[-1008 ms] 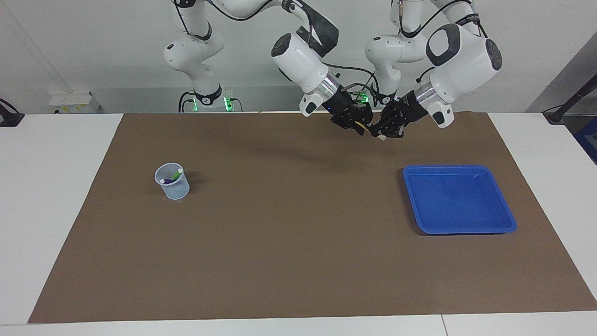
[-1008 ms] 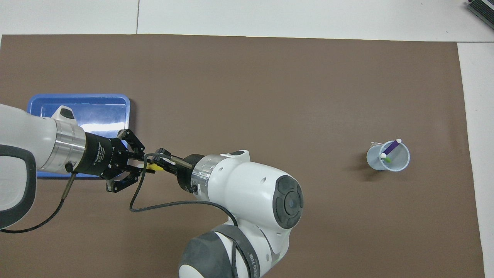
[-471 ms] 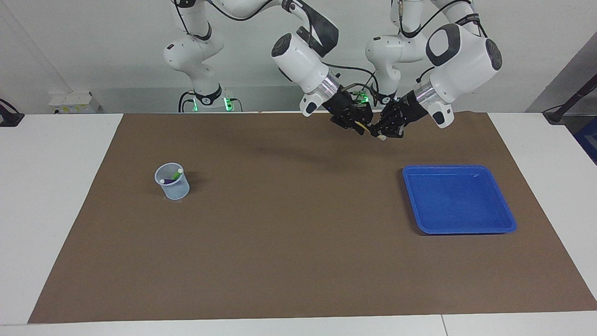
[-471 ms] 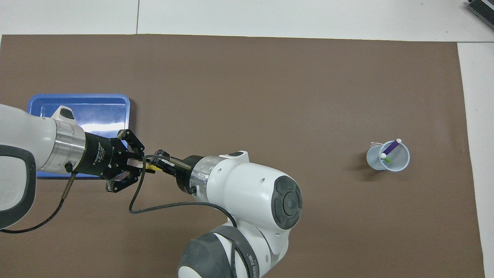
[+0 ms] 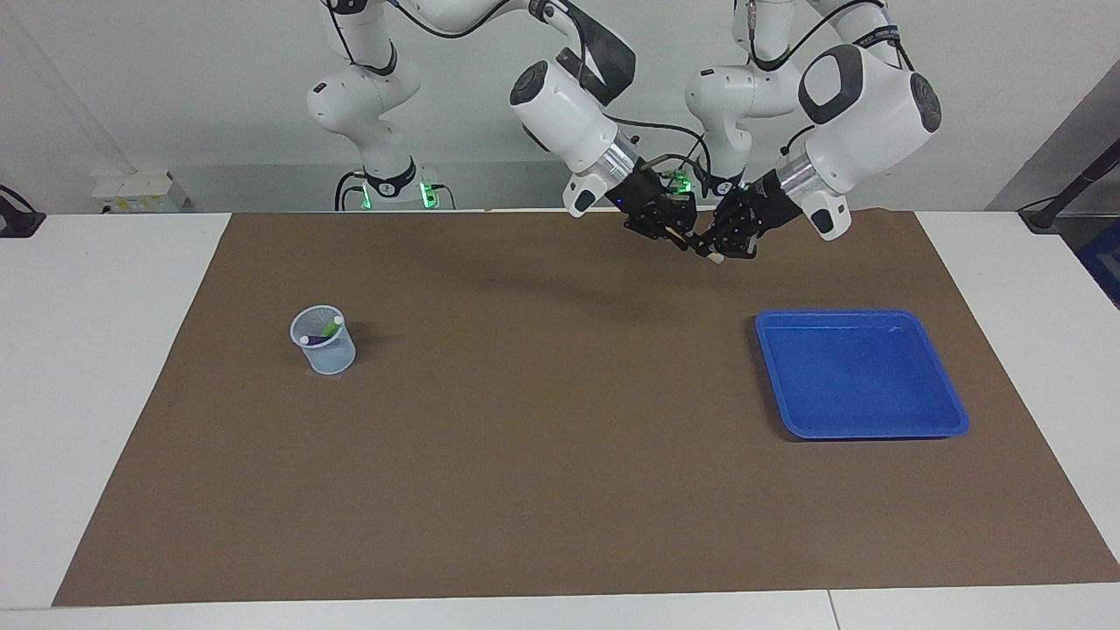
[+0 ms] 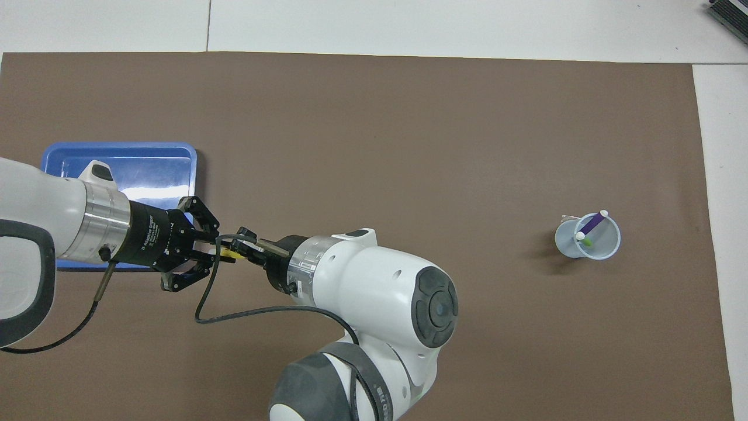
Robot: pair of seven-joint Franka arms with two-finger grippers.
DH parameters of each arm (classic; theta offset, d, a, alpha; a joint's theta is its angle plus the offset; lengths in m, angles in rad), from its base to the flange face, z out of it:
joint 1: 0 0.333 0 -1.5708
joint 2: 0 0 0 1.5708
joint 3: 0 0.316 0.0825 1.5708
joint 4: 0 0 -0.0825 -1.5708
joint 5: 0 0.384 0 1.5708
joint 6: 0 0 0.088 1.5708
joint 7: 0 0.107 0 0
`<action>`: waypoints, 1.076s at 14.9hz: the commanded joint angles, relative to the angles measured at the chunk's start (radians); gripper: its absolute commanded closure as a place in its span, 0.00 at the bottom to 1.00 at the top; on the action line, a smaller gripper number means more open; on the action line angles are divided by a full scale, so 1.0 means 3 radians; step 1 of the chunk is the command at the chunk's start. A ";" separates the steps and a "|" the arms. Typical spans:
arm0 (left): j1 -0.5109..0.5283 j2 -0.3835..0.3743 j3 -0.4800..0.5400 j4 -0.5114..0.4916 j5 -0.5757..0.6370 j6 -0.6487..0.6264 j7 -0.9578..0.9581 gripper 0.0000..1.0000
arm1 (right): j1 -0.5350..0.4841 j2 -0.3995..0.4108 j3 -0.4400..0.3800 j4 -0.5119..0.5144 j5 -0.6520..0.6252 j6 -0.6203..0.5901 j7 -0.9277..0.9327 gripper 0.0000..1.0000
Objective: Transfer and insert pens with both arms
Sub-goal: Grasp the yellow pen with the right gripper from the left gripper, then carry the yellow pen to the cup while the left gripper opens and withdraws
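Midair, both pincers meet on the yellow pen (image 6: 231,255).
Left pincer (image 6: 205,252) and right pincer (image 6: 244,251) each pinch it tip to tip over the brown mat (image 6: 409,146); purple pen (image 6: 594,222) and green pen (image 6: 586,240) stand in the cup (image 6: 602,248), well apart from both.

Two white jointed robot arms — glossy shells, dark joint caps.
The left arm (image 5: 862,96) and right arm (image 5: 569,109) each carry a ribbed silver wrist collar, black cuffs and a small black gripper; loose black cables trail from the wrists — green lights glow at the bases.
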 commanded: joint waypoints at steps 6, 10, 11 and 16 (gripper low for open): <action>-0.0063 -0.0115 0.0049 -0.0118 -0.0045 0.0066 -0.0012 0.62 | -0.0008 -0.0052 -0.0014 -0.0049 0.0008 -0.0034 0.0012 1.00; -0.0069 -0.0115 0.0049 -0.0118 -0.0040 0.0066 -0.0002 0.00 | -0.0079 -0.0057 -0.0040 -0.0049 -0.0093 -0.0222 -0.0171 1.00; -0.0069 -0.0115 0.0049 -0.0118 -0.0040 0.0066 -0.0002 0.00 | -0.0165 -0.0067 -0.0040 -0.0049 -0.0170 -0.0360 -0.0289 1.00; -0.0063 -0.0120 0.0054 -0.0118 -0.0035 0.0066 0.0023 0.00 | -0.0661 -0.0174 -0.0040 -0.0038 -0.0431 -0.1090 -0.1101 1.00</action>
